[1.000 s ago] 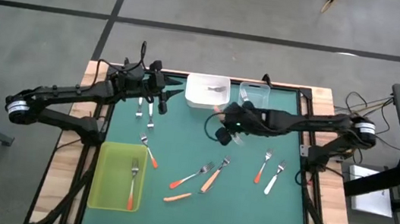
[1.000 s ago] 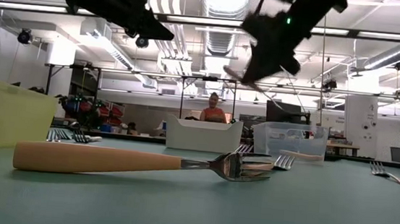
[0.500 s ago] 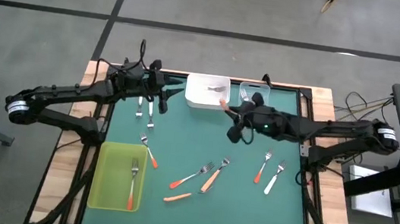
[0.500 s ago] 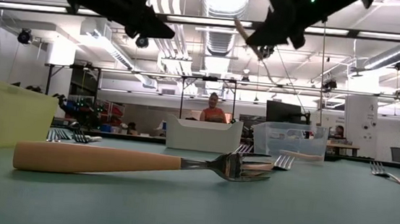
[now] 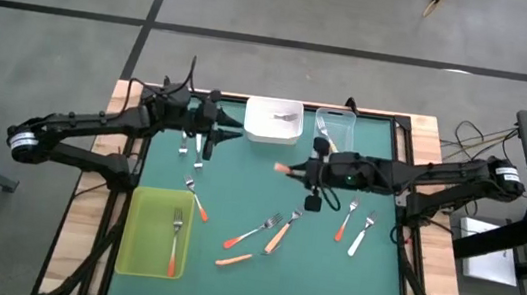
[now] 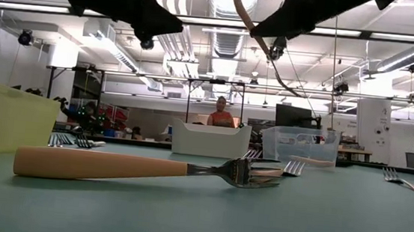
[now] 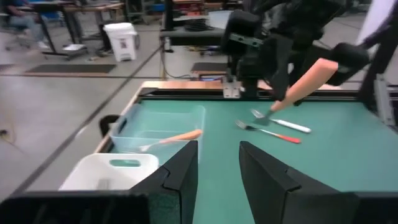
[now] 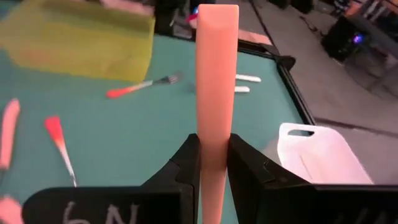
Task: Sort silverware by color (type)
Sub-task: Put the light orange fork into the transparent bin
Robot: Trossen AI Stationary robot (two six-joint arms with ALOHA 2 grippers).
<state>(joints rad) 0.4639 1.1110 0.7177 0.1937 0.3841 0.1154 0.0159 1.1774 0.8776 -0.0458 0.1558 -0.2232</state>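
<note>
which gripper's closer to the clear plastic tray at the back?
Right. The right gripper, clamped on a light orange-handled fork, hovers just in front of the clear plastic tray. The left gripper is beyond the white plastic tray, farther away.

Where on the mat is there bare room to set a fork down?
Bare green mat lies along the near edge, right of the yellow-green tray. The middle is crowded with loose forks, and the right gripper holds a light-orange fork there.

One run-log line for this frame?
right gripper: shut on light orange fork, above table | left gripper: open, empty, near white tray
</note>
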